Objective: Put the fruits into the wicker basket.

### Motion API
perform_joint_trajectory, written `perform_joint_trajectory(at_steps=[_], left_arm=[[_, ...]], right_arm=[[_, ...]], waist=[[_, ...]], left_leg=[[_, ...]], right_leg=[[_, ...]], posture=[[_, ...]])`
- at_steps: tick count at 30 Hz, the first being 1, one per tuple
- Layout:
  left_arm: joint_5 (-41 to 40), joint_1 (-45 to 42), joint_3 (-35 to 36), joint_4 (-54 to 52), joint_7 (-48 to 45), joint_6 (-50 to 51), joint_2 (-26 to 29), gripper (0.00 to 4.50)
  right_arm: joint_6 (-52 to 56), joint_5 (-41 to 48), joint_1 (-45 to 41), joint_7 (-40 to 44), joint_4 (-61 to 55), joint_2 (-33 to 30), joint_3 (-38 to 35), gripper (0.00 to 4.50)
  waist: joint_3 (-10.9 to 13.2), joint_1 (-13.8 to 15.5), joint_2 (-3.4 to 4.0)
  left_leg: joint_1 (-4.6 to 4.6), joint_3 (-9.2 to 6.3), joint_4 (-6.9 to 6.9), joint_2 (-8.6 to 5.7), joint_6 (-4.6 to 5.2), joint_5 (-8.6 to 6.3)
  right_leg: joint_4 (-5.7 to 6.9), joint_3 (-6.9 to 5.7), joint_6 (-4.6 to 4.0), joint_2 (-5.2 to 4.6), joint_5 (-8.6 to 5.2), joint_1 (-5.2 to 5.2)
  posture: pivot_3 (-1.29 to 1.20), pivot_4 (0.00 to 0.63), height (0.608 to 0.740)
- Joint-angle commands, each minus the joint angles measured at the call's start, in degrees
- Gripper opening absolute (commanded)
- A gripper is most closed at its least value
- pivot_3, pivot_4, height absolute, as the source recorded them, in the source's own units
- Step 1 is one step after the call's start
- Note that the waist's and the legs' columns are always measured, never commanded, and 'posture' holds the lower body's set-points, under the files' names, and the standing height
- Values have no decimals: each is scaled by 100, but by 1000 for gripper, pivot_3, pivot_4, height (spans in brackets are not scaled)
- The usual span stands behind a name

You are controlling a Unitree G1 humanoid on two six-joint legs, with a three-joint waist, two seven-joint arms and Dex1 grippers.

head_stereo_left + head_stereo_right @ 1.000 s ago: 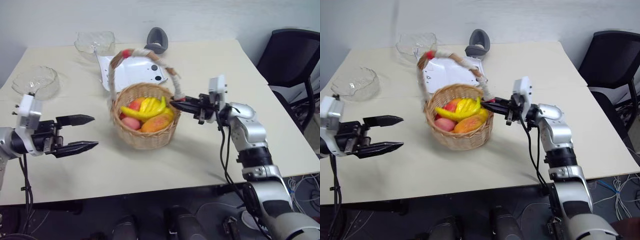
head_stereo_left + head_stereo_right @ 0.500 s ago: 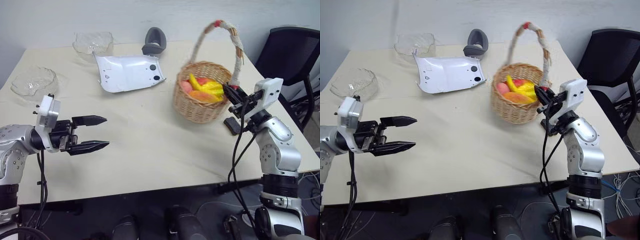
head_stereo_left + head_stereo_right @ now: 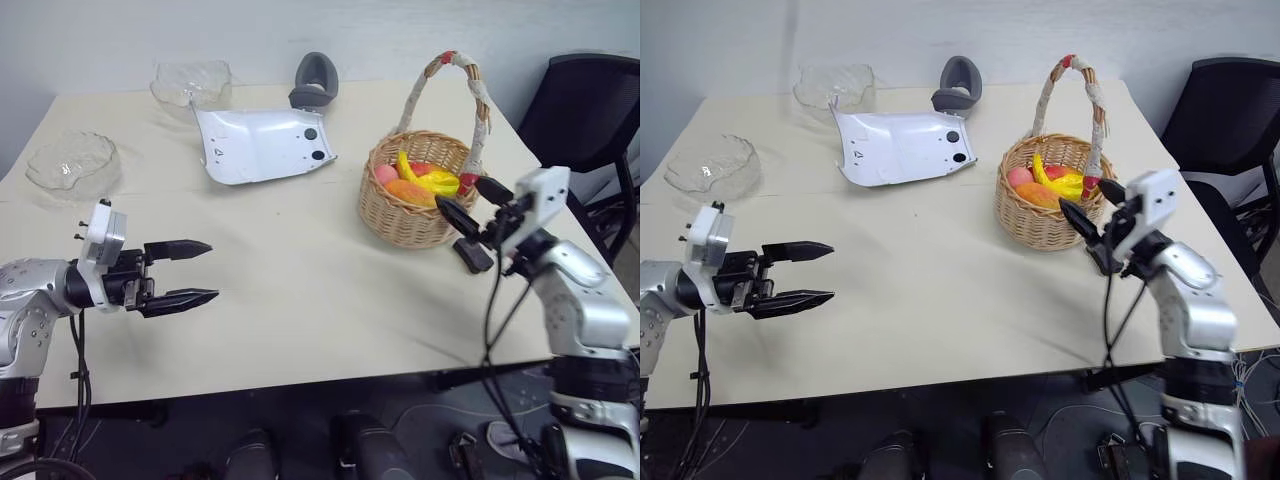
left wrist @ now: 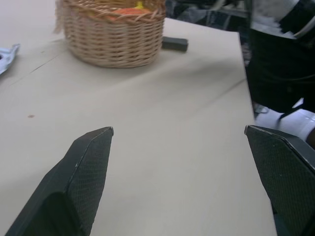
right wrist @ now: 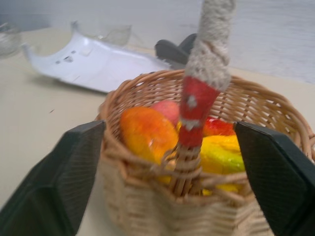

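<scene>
The wicker basket (image 3: 415,215) stands on the right part of the table, its cloth-wrapped handle (image 3: 455,65) upright. Inside lie the fruits: a yellow banana (image 3: 432,181), an orange mango (image 3: 405,191) and reddish pieces. My right gripper (image 3: 462,200) is open just in front of the basket's near rim. In the right wrist view its fingers (image 5: 74,172) stand wide on either side of the handle's red end (image 5: 194,105) without touching it. My left gripper (image 3: 210,270) hovers open and empty over the table's left front, far from the basket (image 4: 113,34).
A small black oblong object (image 3: 470,255) lies beside the right gripper. A white plastic panel (image 3: 262,145), a grey curved piece (image 3: 315,80) and two glass bowls (image 3: 70,165) (image 3: 190,82) sit toward the back. A black chair (image 3: 590,110) stands off the table's right edge.
My right gripper, shut on the handle's base, carried the basket from the table's middle to the right, then opened and let go. The left gripper barely moved.
</scene>
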Motion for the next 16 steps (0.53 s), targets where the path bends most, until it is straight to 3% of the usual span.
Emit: perform_joint_trajectory(at_steps=[1, 4, 7, 11, 16], left_arm=[[300, 373, 415, -132, 102, -501, 84, 4500], [534, 884, 746, -160, 280, -914, -43, 4500], [705, 1430, 865, -290, 353, -1284, -221, 4500], [1141, 2032, 748, -449, 484, -1900, -439, 4500], [1321, 2142, 667, -393, 788, -2188, -635, 4500]], right_arm=[[-600, 174, 503, 1296, -114, -736, -413, 4468], [-1703, -39, 935, 2451, 241, -1036, -175, 4468], [-2118, -47, 985, 3131, 353, -1003, 275, 4468], [-2673, -294, 775, 3327, 536, -675, 792, 4468], [-2976, -381, 896, 3042, 714, -320, 873, 4468]], waist=[[1, -5, 2], [1, -36, 2], [0, -77, -1], [1, -53, 0], [1, 38, -1]], left_leg=[[0, 2, 1, -2, 12, -7], [25, 3, -3, -2, 31, -21], [41, 3, -1, 4, 28, -29], [40, -1, 4, 3, 29, -29], [34, -8, 9, -1, 32, -27]], right_leg=[[-8, 0, 0, -2, 0, 2], [-29, -1, 1, -3, 0, 33], [-35, -2, 1, 0, 1, 50], [-34, -2, 0, -1, 10, 49], [-34, -4, -3, -5, 12, 49]], posture=[[0, 150, 740], [0, 150, 740], [0, 150, 740], [0, 150, 740], [0, 150, 740]])
